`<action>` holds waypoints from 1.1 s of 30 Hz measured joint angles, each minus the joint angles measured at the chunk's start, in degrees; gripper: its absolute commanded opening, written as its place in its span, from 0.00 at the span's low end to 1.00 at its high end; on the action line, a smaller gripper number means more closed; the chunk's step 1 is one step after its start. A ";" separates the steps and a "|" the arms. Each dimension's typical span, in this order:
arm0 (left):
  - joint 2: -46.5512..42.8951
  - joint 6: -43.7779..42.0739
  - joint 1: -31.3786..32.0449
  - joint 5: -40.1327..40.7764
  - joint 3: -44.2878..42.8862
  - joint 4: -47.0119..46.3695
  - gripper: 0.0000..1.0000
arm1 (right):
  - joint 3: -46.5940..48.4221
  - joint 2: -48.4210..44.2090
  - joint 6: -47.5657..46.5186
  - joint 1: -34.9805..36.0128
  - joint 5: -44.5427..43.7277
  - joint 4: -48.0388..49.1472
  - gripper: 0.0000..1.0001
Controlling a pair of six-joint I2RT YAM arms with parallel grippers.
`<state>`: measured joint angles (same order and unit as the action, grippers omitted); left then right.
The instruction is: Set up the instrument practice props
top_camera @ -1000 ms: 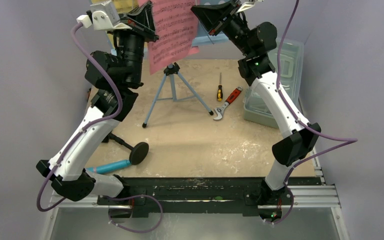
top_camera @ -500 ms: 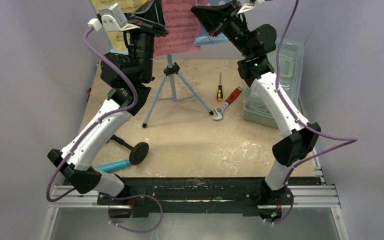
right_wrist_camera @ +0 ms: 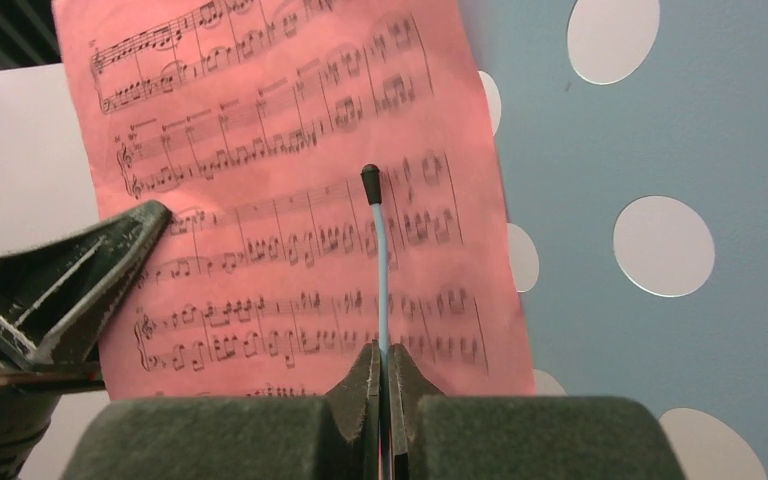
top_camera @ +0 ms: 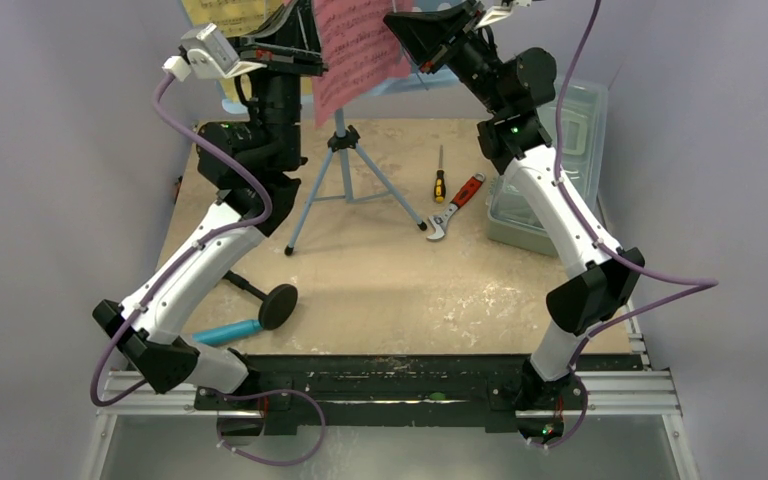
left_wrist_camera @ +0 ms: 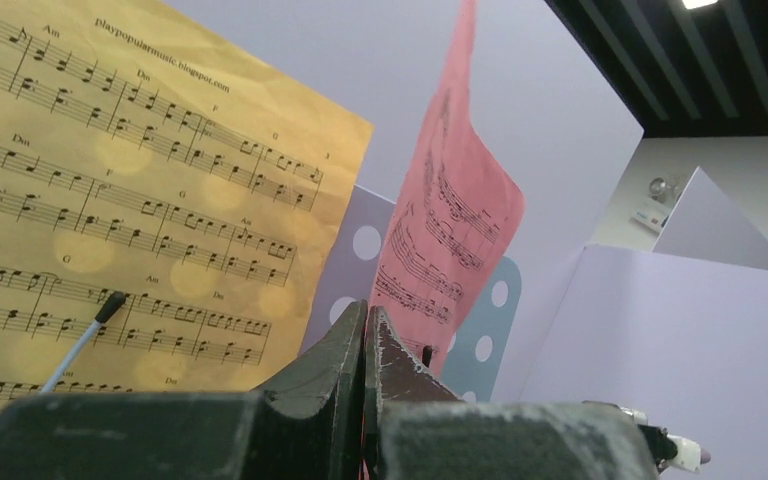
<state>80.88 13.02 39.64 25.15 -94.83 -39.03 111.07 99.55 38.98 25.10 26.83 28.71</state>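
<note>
Tearing is your main risk: your left fingers (left_wrist_camera: 345, 345) are clenched on the pink page (left_wrist_camera: 450, 230), held high against the music stand (right_wrist_camera: 660, 120) beside the yellow page (left_wrist_camera: 110, 200), while your right fingers (right_wrist_camera: 362, 368) grip the stand's retaining wire (right_wrist_camera: 381, 260). Pull either way and the paper may rip, the wire may snap back, or the stand may tip on the desk (top_camera: 380, 280). Compared with a second ago, the pink page sits higher and twisted; your right fingers have not moved.
</note>
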 measured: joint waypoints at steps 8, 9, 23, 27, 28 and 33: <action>1.92 0.02 -0.31 -0.07 -3.76 -2.47 0.00 | 0.17 0.00 0.00 0.00 0.02 -0.48 0.00; 2.16 0.17 -0.33 -0.20 -4.11 -2.62 0.00 | 0.24 0.00 0.00 0.00 0.02 -0.59 0.00; 9.20 3.98 -1.70 -4.76 -5.73 -3.43 0.00 | 0.44 0.00 -0.02 -0.04 0.17 -0.90 0.00; 10.38 4.37 -2.05 -6.10 -5.73 -3.08 0.00 | 0.44 0.00 -0.17 -0.04 0.20 -0.94 0.00; 10.40 4.35 -2.19 -6.38 -5.73 -2.95 0.00 | 0.44 0.00 -0.24 -0.04 0.20 -0.94 0.00; 10.43 4.37 -3.39 -7.26 -5.73 -3.34 0.00 | 0.44 -0.20 -0.63 -0.04 0.15 -1.27 0.00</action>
<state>91.31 17.39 36.25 17.89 -100.55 -42.37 111.50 99.35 38.35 25.06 26.98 27.44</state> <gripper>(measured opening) 0.003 0.015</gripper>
